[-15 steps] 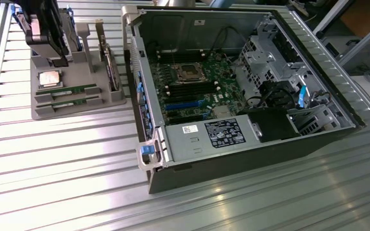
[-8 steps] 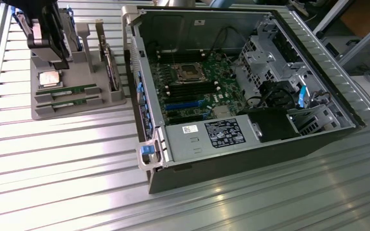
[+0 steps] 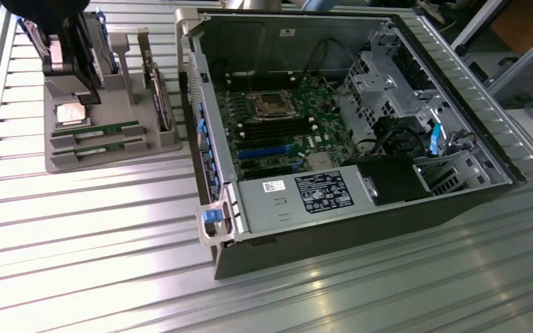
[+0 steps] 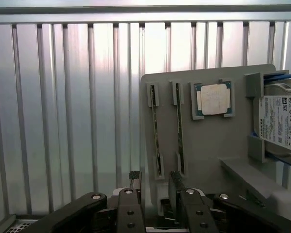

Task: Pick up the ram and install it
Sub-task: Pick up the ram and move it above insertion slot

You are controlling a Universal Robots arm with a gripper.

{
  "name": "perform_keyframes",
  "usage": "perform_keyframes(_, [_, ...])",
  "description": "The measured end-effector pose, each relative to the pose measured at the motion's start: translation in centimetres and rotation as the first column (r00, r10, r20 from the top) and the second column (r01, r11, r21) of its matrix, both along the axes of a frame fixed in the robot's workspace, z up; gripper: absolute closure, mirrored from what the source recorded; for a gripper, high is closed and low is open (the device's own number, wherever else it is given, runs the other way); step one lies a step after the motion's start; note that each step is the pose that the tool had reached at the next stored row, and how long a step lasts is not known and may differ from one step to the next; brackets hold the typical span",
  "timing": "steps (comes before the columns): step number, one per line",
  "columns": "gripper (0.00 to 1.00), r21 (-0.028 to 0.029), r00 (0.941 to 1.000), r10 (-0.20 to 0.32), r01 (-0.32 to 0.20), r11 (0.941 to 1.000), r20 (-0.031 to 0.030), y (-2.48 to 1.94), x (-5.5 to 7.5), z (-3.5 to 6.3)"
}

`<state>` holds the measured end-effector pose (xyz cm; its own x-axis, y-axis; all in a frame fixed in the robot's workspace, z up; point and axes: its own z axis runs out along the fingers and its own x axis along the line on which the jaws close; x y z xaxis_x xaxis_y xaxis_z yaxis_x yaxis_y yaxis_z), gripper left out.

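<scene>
The gripper hangs open over the grey holder, its two dark fingers apart with nothing between them. The ram sits on edge in a narrow slot of that holder. Its long axis runs straight away from the gripper, and its near end is close to the gap between the fingers, so from here the jaws look set to close across the thin board rather than along it. I can't tell whether they are low enough to touch it; I'd judge not. A second stick lies parallel in the next slot, just beside the first and nearer the single square processor. That makes two sticks and one processor, with one labelled hard drive standing at the holder's far side. In the exterior view the holder sits on the ribbed counter, to the exterior view's left of the one open computer case, well apart from the motherboard inside.
</scene>
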<state>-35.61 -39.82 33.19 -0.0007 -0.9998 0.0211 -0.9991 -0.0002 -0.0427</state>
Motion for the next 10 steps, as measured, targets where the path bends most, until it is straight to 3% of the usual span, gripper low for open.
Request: perform_keyframes(10, [0.64,-0.0012,1.0000,0.000,0.000,1.0000,0.0000,0.00,-0.02,-0.97])
